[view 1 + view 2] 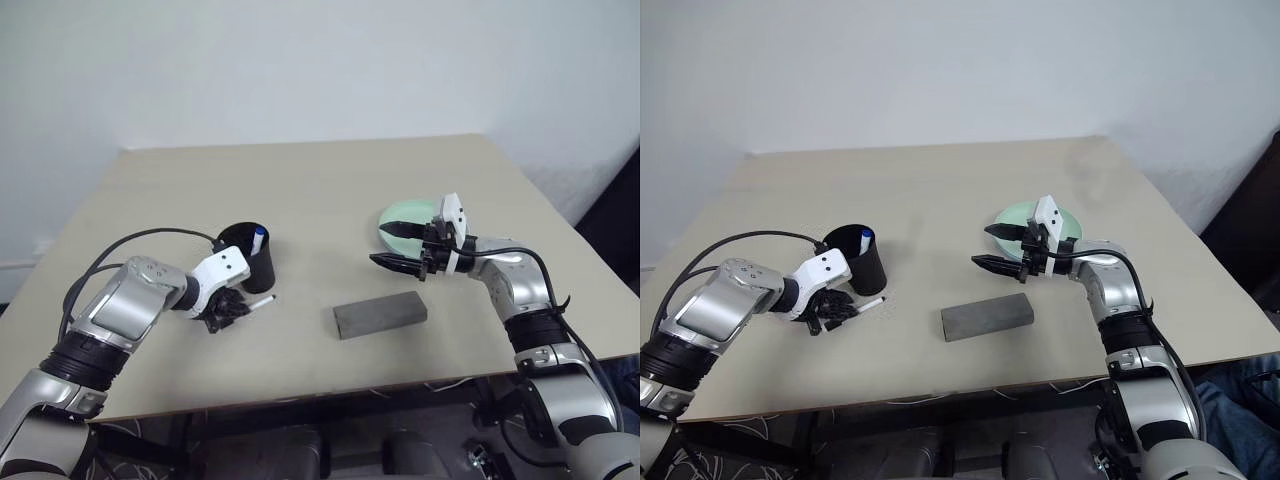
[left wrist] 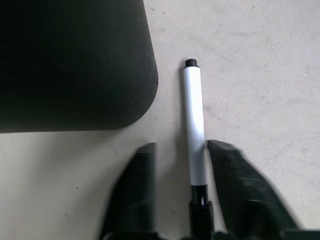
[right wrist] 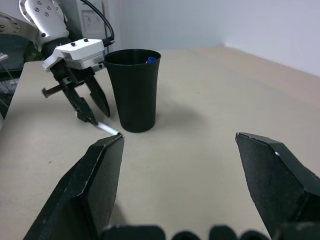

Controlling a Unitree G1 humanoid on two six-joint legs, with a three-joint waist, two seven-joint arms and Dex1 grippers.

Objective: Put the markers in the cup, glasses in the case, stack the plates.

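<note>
The table [image 1: 300,190] is a pale, beige slab stretching away to a white wall, and everything I work with sits on its near half. The mint-green plate [image 1: 402,216] lies right of centre, behind my right claw, and I cannot tell whether a second plate lies under it. The grey case [image 1: 380,315] sits closed near the front edge, in front of that claw and apart from it. The black cup [image 1: 250,256] stands upright left of centre, with a blue-capped marker [image 1: 258,240] poking up inside its rim.

My right claw [image 1: 400,246] hovers above the table between plate and case, pointing left, its two black fingers spread wide and empty.

My left claw [image 2: 177,160] is angled down at the table just near and left of the cup. Its fingers [image 2: 137,180] straddle the white-bodied marker [image 2: 194,125], which lies flat on the table beside the cup's base. One finger sits right against the barrel while a small gap shows at the other, so I am closing around the marker but not clenched on it.
</note>
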